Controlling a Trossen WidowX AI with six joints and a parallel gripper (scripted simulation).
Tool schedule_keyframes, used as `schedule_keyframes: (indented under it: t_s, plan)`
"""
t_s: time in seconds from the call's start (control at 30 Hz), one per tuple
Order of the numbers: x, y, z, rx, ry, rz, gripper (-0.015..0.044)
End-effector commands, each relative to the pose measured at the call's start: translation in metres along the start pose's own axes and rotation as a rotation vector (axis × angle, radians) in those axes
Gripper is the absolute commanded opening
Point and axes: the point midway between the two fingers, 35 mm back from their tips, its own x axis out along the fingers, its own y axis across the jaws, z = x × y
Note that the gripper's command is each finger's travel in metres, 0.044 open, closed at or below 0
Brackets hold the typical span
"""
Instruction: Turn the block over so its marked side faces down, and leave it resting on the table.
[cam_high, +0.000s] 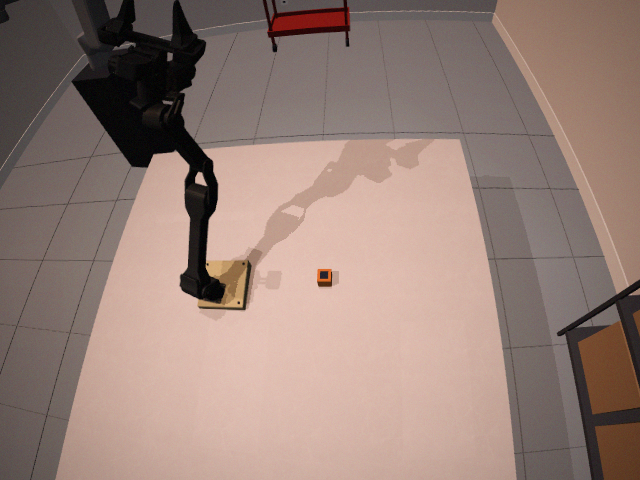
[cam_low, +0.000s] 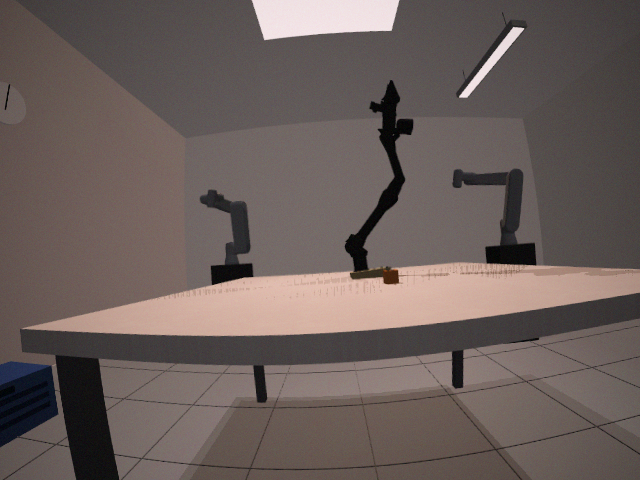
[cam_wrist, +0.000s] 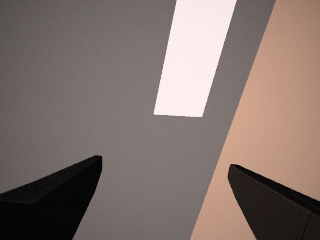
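Observation:
The block (cam_high: 324, 283) (cam_low: 390, 277) is a small orange cube resting on the pale table (cam_high: 361, 387) (cam_low: 232, 317). Its upper face carries a dark square mark (cam_high: 324, 274), which faces up in the top view. The mark does not show in the exterior view. My gripper (cam_high: 151, 2) (cam_low: 391, 83) (cam_wrist: 166, 166) is open and empty. It points upward, high above the table and far from the block. The wrist view shows both fingers wide apart against the ceiling and wall, and the block is out of that view.
The arm stands on a yellowish square base plate (cam_high: 235, 294) (cam_low: 366, 274), to the left of the block in the top view. A red cart (cam_high: 308, 21) stands on the floor beyond the table. Two grey arms (cam_low: 239, 227) (cam_low: 512, 201) stand behind the table.

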Motion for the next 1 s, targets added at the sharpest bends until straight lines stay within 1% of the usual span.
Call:
schedule_keyframes:
  t_s: [0.0, 0.03, 0.2, 0.33, 0.5, 0.6, 0.73, 0.97]
  plan:
    - [0.0, 0.002, 0.002, 0.013, -0.004, 0.004, 0.0426]
    - [-0.001, 0.008, 0.008, 0.052, -0.016, 0.016, 0.044]
    - [-0.012, 0.054, 0.074, 0.412, -0.123, 0.127, 0.044]
    - [-0.021, 0.068, 0.114, 0.629, -0.192, 0.179, 0.044]
    - [-0.038, 0.077, 0.189, 1.0, -0.311, 0.278, 0.044]
    - [-0.05, 0.072, 0.236, 1.224, -0.385, 0.348, 0.044]
    - [-0.066, 0.051, 0.294, 1.509, -0.492, 0.446, 0.044]
    - [-0.096, -0.017, 0.377, 1.97, -0.713, 0.635, 0.044]
